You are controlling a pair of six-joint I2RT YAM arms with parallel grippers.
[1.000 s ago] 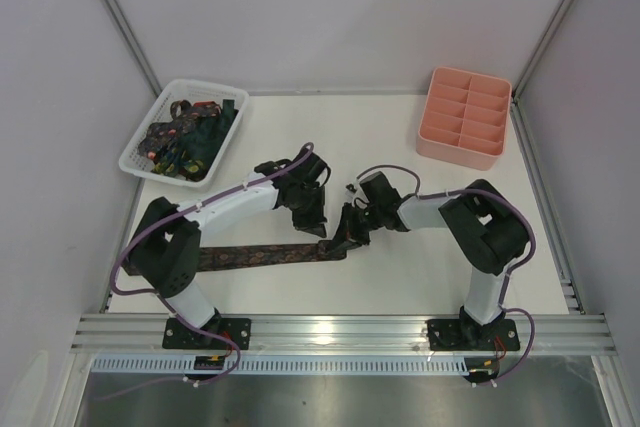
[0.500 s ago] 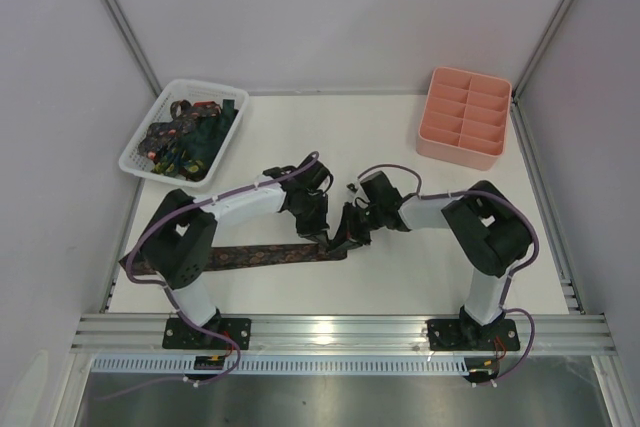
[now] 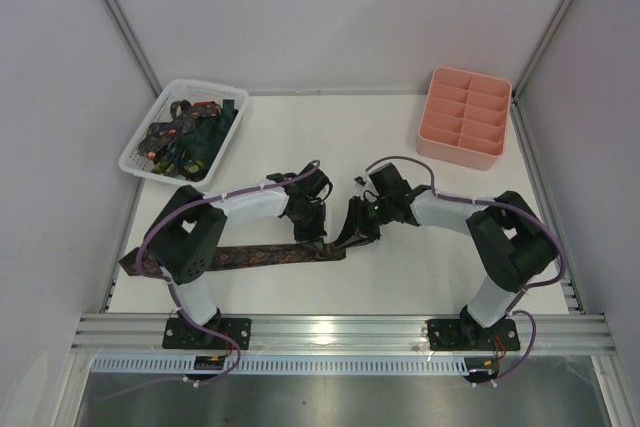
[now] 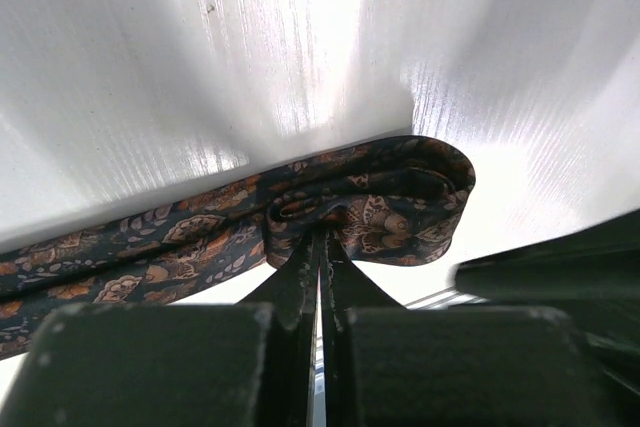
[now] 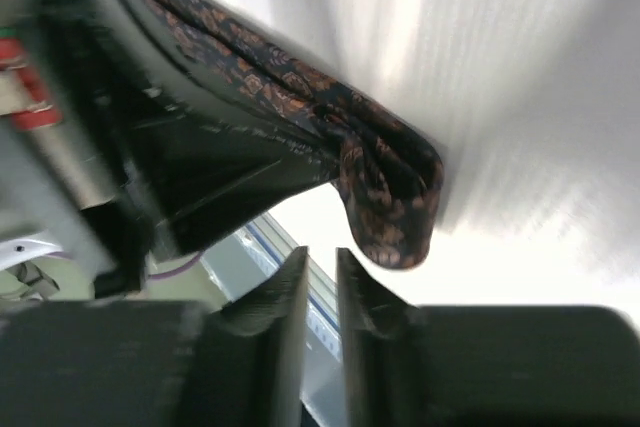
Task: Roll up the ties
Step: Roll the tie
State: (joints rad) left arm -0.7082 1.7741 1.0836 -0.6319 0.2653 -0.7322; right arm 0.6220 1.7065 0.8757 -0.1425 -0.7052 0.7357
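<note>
the brown tie [image 3: 240, 256] lies flat across the lower left of the top view, its right end curled into a small loose loop [image 4: 400, 197] near the frame's middle. the left gripper [image 3: 318, 240] is closed tight on that curl, with fabric pinched between its fingertips at the centre of the left wrist view. the right gripper [image 5: 322, 259] sits just beside the loop, jaws a little apart and nothing between them. the roll looks barely begun, so the point now, as i judge it, is a tight core. the left pinch should hold the fold square to the tie's length while the right takes the loop's outer side and turns it leftward. otherwise the coil may slacken or skew into a cone. more ties [image 3: 185, 137] sit in the white basket [image 3: 205, 84] at upper left.
</note>
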